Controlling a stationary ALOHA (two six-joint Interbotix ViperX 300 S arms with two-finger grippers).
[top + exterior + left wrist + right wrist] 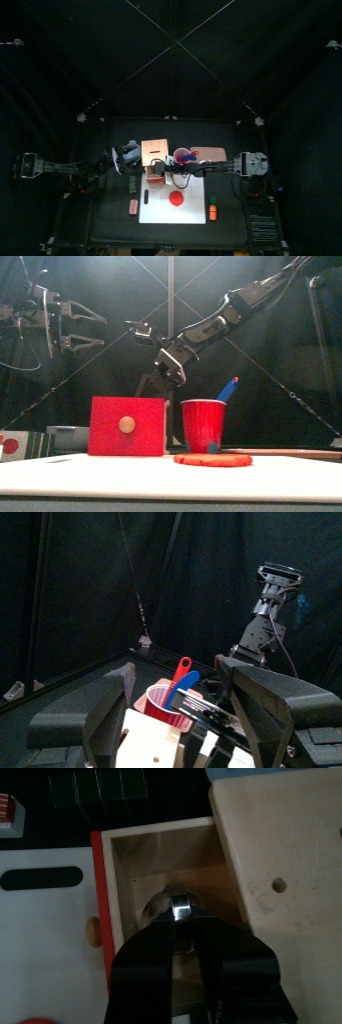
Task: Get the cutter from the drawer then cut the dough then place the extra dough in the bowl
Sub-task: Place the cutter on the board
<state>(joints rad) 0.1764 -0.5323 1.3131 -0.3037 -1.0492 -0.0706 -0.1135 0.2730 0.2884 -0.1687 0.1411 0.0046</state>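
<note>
The drawer of the wooden box is open, with its red front next to the white cutting board; the round metal cutter sits inside it, shiny. The right claw hangs right over the cutter, down in the drawer; I cannot tell if it is apart or together, because its own black body hides the tips. The left claw is up in the air at 9 o'clock from the box, wide apart, holding nothing. The flat red dough lies on the board at 6 o'clock from the box; the red cup with toy knives stands at 3 o'clock.

I think the cutter is light, hard and a bit slippery; it will not bend, but it may slide or tip. Its flat metal handle seems the best place to pinch, in the middle; a straight lift should clear the drawer walls. The dough looks soft and floppy; a gentle pinch at its edge should do.
</note>
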